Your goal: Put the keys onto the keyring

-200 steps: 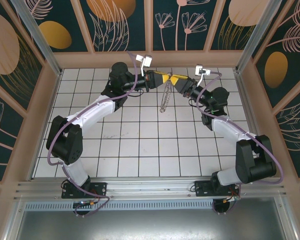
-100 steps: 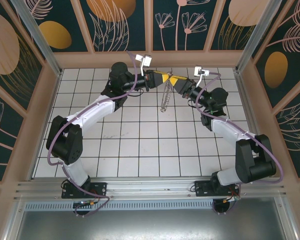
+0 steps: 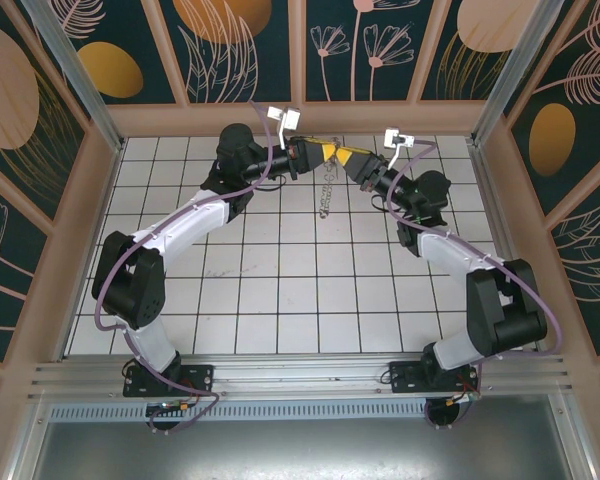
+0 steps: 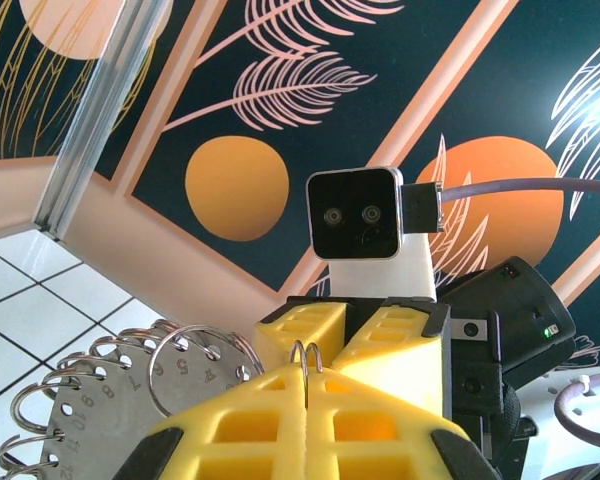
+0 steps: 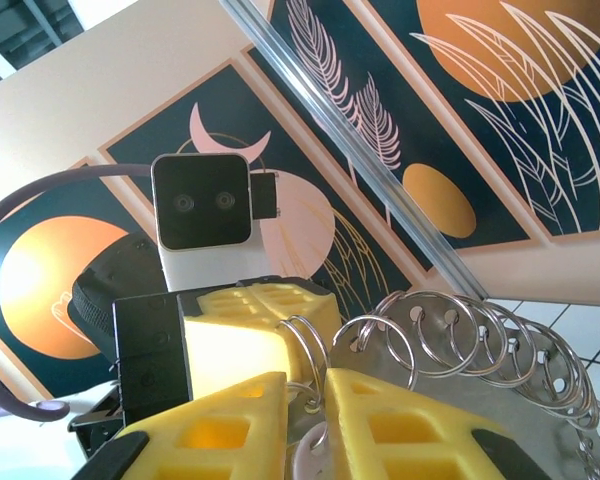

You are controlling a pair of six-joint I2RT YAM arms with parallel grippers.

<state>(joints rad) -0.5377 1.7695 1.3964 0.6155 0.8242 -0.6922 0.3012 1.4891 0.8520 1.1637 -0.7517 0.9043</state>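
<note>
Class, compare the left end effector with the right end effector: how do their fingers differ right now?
Left end effector: fingers pressed together; right end effector: fingers slightly apart. The left pinches a thin wire ring; the right has a lilac tag in its gap. Both have yellow fingers.

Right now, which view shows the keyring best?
Right wrist: the keyring is close and sharp, with a long arc of its rim and small rings on show. Left wrist catches a smaller part at the lower left, cut off by the frame. Top external shows it small, hanging as a thin strip.
</note>
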